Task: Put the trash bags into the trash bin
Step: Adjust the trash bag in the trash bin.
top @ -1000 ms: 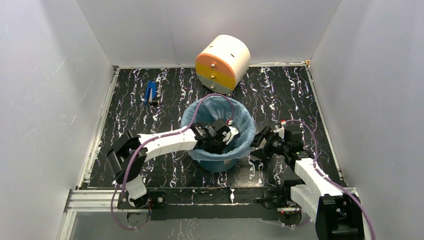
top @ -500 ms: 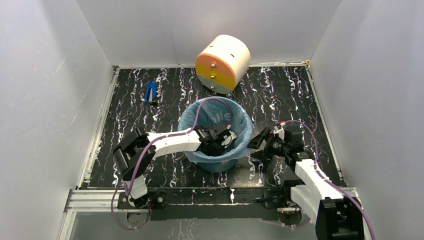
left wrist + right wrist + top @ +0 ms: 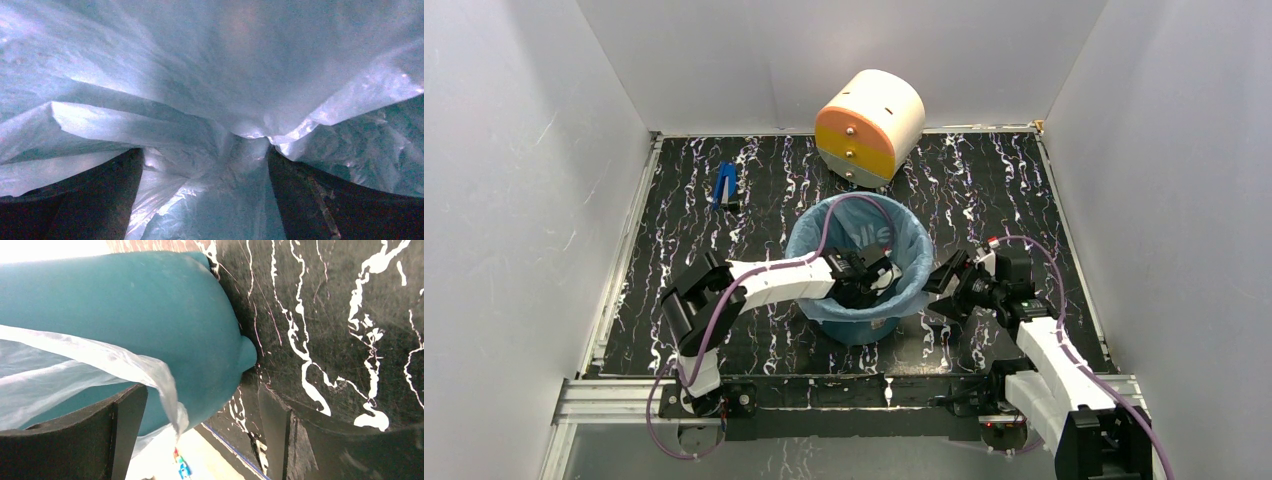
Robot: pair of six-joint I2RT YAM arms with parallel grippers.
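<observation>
The teal trash bin (image 3: 865, 329) stands at the table's near middle, and the light-blue trash bag (image 3: 900, 236) lines it, its edge folded over the rim. My left gripper (image 3: 881, 281) reaches down inside the bin, open. In the left wrist view crinkled bag film (image 3: 210, 75) fills the frame and bulges between the spread fingers (image 3: 75, 200). My right gripper (image 3: 942, 286) hovers open just off the bin's right side. The right wrist view shows the bin's wall (image 3: 150, 310) with the bag's loose edge (image 3: 75, 370) hanging over it, in front of the open gripper (image 3: 200, 435).
A cream-and-orange drum (image 3: 870, 126) lies at the back middle. A small blue object (image 3: 724, 186) sits at the back left. White walls close in the black marbled table (image 3: 1004, 190) on three sides.
My left arm's elbow has swung right and forward, and its gripper has sunk slightly deeper inside the bin, showing more of the bag's far inner side. The right gripper barely shifted.
</observation>
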